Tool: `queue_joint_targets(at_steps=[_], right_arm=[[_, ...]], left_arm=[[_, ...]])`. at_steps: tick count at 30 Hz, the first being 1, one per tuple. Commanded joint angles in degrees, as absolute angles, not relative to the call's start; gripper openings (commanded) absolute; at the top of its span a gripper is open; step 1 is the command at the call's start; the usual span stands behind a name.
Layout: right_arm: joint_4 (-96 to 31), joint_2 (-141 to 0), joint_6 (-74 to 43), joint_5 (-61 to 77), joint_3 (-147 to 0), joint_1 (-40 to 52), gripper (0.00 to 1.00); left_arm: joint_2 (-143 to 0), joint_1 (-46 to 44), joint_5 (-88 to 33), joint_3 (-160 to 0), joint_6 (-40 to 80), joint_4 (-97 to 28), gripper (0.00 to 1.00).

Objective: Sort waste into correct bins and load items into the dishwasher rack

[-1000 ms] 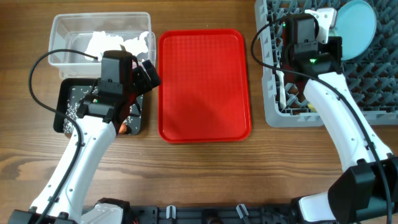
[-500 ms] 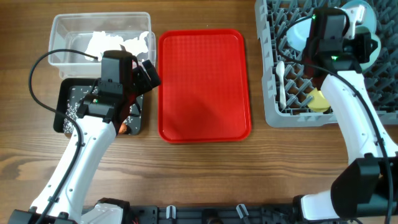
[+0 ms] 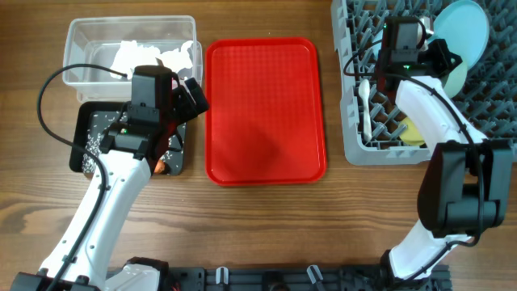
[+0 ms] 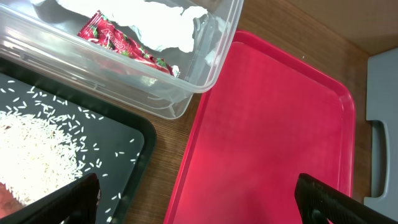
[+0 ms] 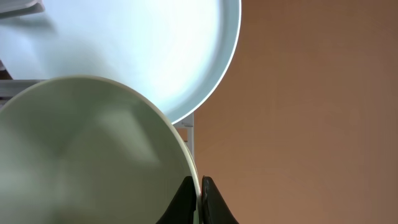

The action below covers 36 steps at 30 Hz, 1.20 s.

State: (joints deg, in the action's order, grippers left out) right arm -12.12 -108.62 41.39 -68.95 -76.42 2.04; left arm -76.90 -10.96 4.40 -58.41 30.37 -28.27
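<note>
Right gripper (image 5: 198, 198) was closed tight on the rim of the pale bowl (image 5: 81, 162), at the far right of the dishwasher rack (image 3: 353, 141), beside the light-blue plate (image 5: 137, 50) standing on edge; white spoon (image 3: 365, 103) and yellow cup (image 3: 414, 133) lay in the rack's near left part; left gripper (image 4: 199, 202) hung wide open and empty above the black tray (image 4: 142, 134), which was strewn with rice (image 4: 31, 146); tissue (image 3: 133, 55) and red wrapper (image 4: 118, 43) lay in the clear tub (image 4: 214, 68); the red serving tray (image 3: 266, 113) sat between bins and rack.
</note>
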Motion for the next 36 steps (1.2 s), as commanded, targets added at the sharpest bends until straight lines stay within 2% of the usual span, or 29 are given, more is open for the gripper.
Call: queue_joint_targets(at_steps=[1,7,10,12,14,15,16,19,24,26,33,36], right_arm=[[-11.81,-110.93,42.04,-69.38,-76.42,1.63,0.05],[-11.16,-111.13,42.02,-69.41,-76.42,2.81,0.06],[-9.06,-111.13,42.00,-68.14,-76.42,5.21,0.13],[-9.02,-111.13,42.00,-66.32,-76.42,7.03,0.31],[-8.97,-111.13,42.02,-65.67,-76.42,8.67,0.55],[-8.97,-111.13,42.02,-65.69,-76.42,9.23,0.62],[-8.97,-111.13,42.00,-65.73,-76.42,9.61,0.74],[-7.73,-111.11,41.98,-66.46,-76.44,10.39,0.88],[5.28,-109.78,48.45,-69.08,-76.49,12.03,0.93],[20.27,-107.83,55.88,-69.91,-76.49,13.56,0.97],[63.66,-103.77,78.11,-70.06,-76.49,20.67,1.00],[66.52,-103.37,77.28,-70.06,-76.49,24.21,1.00]], left_arm=[[-75.96,-10.70,3.92,-58.83,30.89,-28.14,1.00],[-75.96,-10.70,3.92,-58.83,30.89,-28.14,1.00],[-75.96,-10.70,3.92,-58.83,30.89,-28.14,1.00],[-75.96,-10.70,3.92,-58.83,30.89,-28.14,1.00],[-75.96,-10.70,3.92,-58.83,30.89,-28.14,1.00],[-75.96,-10.70,3.92,-58.83,30.89,-28.14,1.00],[-75.96,-10.70,3.92,-58.83,30.89,-28.14,1.00],[-75.96,-10.70,3.92,-58.83,30.89,-28.14,1.00],[-75.96,-10.70,3.92,-58.83,30.87,-28.14,1.00],[-75.96,-10.70,3.92,-58.83,30.89,-28.14,1.00],[-75.96,-10.70,3.92,-58.83,30.89,-28.14,1.00],[-75.96,-10.70,3.92,-58.83,30.89,-28.14,1.00]])
